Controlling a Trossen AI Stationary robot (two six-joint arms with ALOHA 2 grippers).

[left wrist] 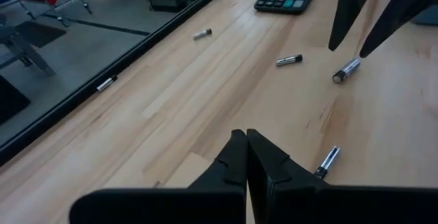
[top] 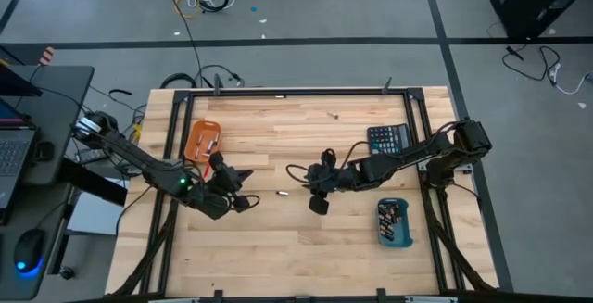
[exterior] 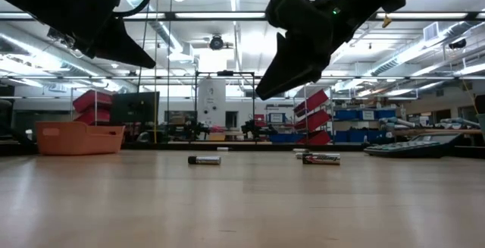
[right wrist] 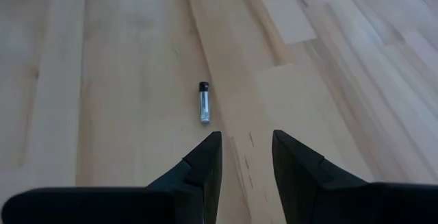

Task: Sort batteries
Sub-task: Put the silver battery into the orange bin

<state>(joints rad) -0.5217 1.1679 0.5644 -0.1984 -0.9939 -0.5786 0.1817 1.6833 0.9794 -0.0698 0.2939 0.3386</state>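
We're over a pale, plank-grained wooden table (top: 278, 247) framed by dark metal rails. Left of centre in the high view, the left gripper (top: 243, 202) hangs above the boards with its dark wedge fingers pressed together, nothing between them; the left wrist view shows those two tips (left wrist: 244, 157) meeting in a point. Right of it, at mid-frame, the right gripper (top: 319, 203) hovers with its fingers parted around a narrow gap and empty, as the right wrist view (right wrist: 246, 157) shows plainly.

Between the two grippers lies a small cylindrical battery (top: 283, 194), silvery with a dark cap, flat on the wood and touched by neither. A second cell (top: 334, 115) sits alone near the top edge of the table. The low view shows four cells lying on their sides, but we can't tell which is which there.

At the upper left of the table sits the smooth orange tray (top: 201, 140), with a few cells in it; lower right, the blue tray (top: 395, 222) is packed with cells we can't count. The black calculator (top: 388, 138) is partly covered by the right arm.

The bottom half of the table is bare, open wood apart from the blue tray.
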